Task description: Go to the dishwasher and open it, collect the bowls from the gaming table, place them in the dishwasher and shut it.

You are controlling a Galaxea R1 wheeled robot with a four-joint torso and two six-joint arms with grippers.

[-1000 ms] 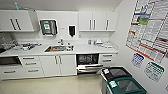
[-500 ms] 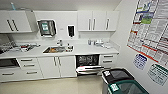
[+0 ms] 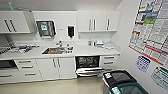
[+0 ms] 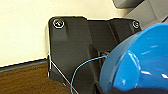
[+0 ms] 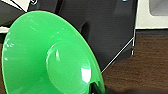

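The dishwasher sits under the counter, right of the sink. Its door is folded down and the dark inside with racks shows. In the left wrist view a deep blue bowl hangs tilted close to the camera, above a wood-patterned floor, with my left gripper shut on its rim. In the right wrist view a wide lime-green bowl hangs the same way, inside toward the camera, with my right gripper shut on its edge. The gaming table is out of view.
A white kitchen run with a sink and drawers spans the back wall. Two bins stand at the front right: a black-lidded one and a green-rimmed one. Posters cover the right wall. Beige floor lies before the dishwasher.
The whole head view has shifted only slightly, from the camera moving. The dishwasher door stays down.
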